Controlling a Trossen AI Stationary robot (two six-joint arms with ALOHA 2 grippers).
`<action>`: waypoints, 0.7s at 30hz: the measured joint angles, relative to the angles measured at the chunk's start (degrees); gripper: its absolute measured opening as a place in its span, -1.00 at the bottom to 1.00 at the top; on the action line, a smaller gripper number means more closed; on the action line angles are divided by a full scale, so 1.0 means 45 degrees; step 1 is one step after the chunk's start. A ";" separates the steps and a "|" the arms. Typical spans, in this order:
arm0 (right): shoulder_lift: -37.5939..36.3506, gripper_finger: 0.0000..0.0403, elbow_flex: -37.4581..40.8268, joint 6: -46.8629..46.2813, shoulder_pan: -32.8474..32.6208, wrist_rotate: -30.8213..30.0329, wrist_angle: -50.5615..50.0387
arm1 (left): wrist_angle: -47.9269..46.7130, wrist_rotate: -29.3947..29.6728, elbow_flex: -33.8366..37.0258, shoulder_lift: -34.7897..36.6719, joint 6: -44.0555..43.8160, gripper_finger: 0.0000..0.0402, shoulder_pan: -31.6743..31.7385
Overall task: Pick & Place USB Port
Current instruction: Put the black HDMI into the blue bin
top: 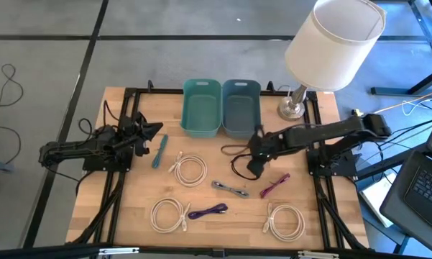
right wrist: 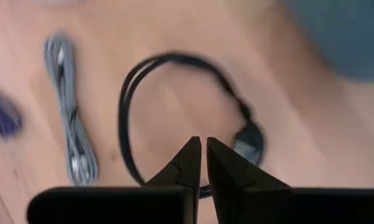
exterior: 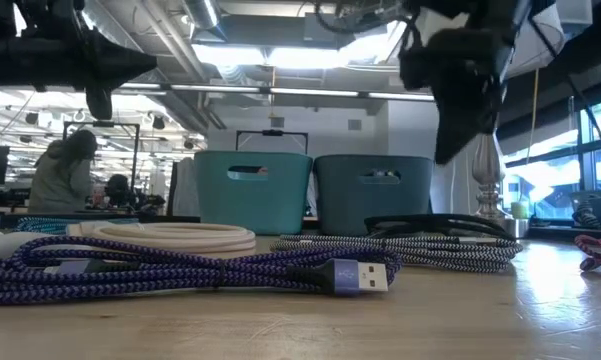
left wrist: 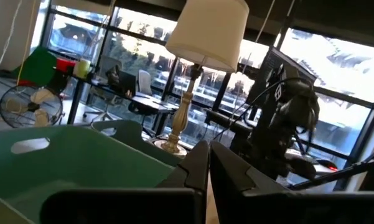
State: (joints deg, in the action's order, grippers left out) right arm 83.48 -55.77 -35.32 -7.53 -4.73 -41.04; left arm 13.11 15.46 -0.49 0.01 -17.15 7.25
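Black USB cable (top: 239,160), coiled in a loose loop, lies on the light wooden table (top: 129,205) in front of the grey-blue plastic bin (top: 241,108), directly under the right gripper (top: 255,162).

High view: the right arm reaches in from the right edge and its gripper hangs over the loop's right side. The left gripper (top: 152,129) waits near the left edge, beside the teal cable (top: 159,150) and well apart from the black loop. The right arm is clearly the nearer one. The teal plastic bin (top: 201,108) stands touching the grey-blue bin on its left.

Low view: the right gripper (exterior: 458,120) hangs above the table, clear of the black cable (exterior: 435,225) below it. The purple braided cable (exterior: 180,270) with its USB plug lies nearest the camera.

Left wrist view: the left gripper (left wrist: 208,163) has its fingers nearly together, holding nothing.

Right wrist view: the right gripper (right wrist: 203,155) points straight down with fingers drawn narrow and empty. The black cable's loop (right wrist: 174,118) surrounds the fingertips; its plug (right wrist: 249,140) lies just beside them. The coming move is judged to be a short shift toward the plug, with the fingers opening first.
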 joint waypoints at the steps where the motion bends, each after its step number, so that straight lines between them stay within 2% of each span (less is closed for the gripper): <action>1: 0.0276 -0.84 -0.0005 0.0443 -0.0004 0.0299 0.0111 | -0.0039 0.0000 0.0000 0.0000 -0.0072 -0.96 0.0000; 5: 0.1054 -0.72 -0.0045 0.1783 0.0009 0.1139 0.0190 | -0.0031 -0.0022 0.0000 0.0000 -0.0359 -0.97 0.0000; 10: 0.1413 -0.32 -0.0284 0.2770 0.0319 0.1289 0.0234 | -0.0026 -0.0020 0.0000 0.0000 -0.0359 -0.97 0.0000; 13: 0.1425 -0.08 -0.0286 0.3219 0.0549 0.0684 0.0198 | -0.0027 -0.0020 0.0000 0.0000 -0.0359 -0.97 0.0000; 16: 0.1425 0.07 -0.0286 0.3641 0.0737 -0.0121 0.0211 | -0.0026 -0.0019 0.0000 0.0000 -0.0359 -0.97 0.0000; 21: 0.1425 0.08 -0.0067 0.4192 0.1082 -0.1138 0.0371 | -0.0031 0.0000 0.0000 0.0000 -0.0359 -0.97 0.0000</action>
State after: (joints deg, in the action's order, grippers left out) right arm 89.89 -56.07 -16.45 -2.66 -9.85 -39.37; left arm 12.97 15.46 -0.49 0.01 -18.76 7.25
